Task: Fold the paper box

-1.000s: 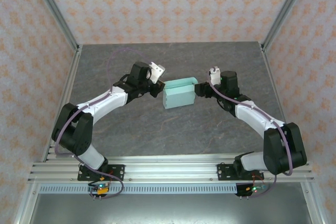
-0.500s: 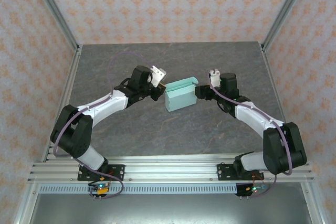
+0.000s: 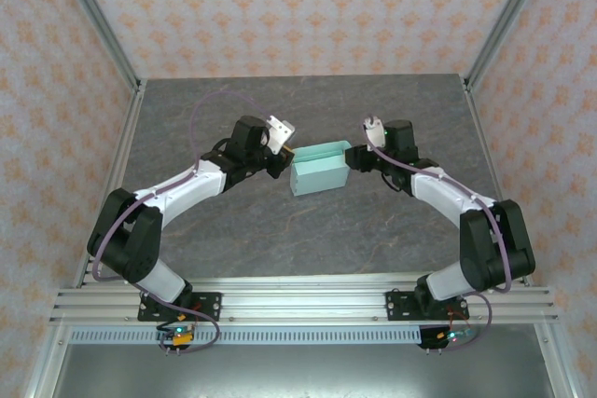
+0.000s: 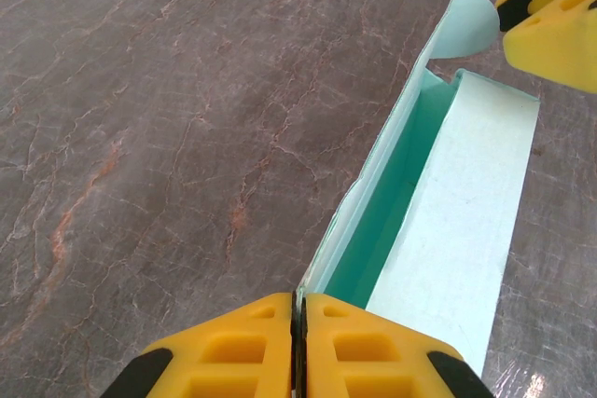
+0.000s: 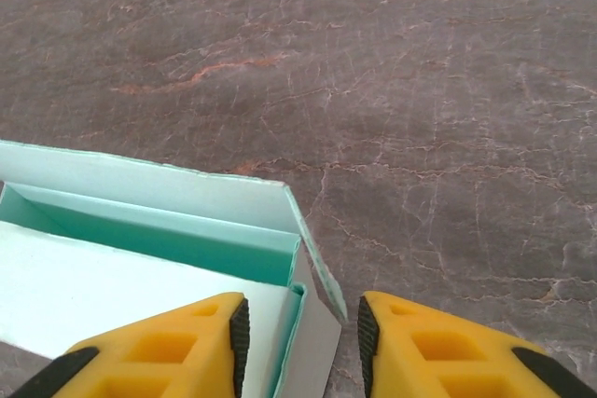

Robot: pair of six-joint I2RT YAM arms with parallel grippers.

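Right claw (image 5: 300,323) now straddles the box's (image 3: 319,169) end flap (image 5: 317,328), jaws narrowing but still gapped. Left claw (image 4: 298,323) pinches the other end, so flap-fold's probably next.

No legible txt in any view
On paper box (image 3: 320,171): plain mint card, nothing readable; wallpaper (image 3: 308,6) behind box: orange ornament pattern, no letters/nos
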